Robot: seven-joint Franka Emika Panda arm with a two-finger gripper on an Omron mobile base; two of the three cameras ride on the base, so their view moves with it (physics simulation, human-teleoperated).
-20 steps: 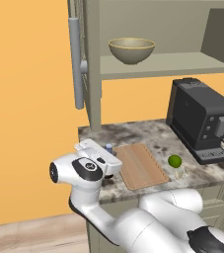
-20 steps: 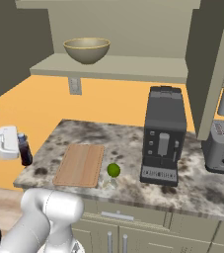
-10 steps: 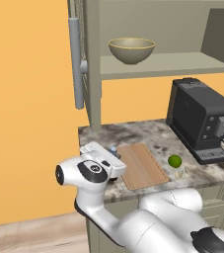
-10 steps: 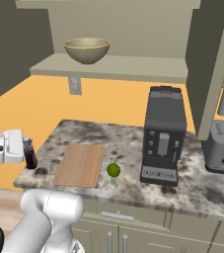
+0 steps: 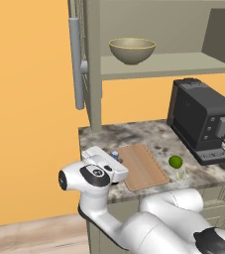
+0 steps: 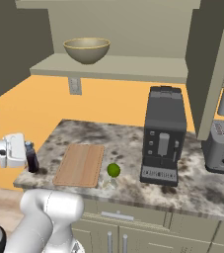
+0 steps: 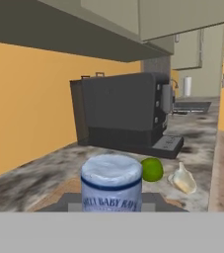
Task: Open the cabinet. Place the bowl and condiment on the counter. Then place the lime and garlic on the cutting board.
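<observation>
Claw (image 6: 30,159) clamped narrowly on condiment (image 6: 32,160) at counter (image 6: 133,143) edge.

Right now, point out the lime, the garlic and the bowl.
lime (image 6: 113,170), right base view, its top.
garlic (image 7: 183,179), hand view, bulb's middle.
bowl (image 5: 132,51), left base view, outer wall.

Orange wall (image 5: 29,124) behind. Black coffee machine (image 6: 163,136) standing against it, grey toaster (image 6: 222,147) just to the right. Olive base cabinets (image 6: 133,232) below, pale wooden floor (image 5: 29,238).
</observation>
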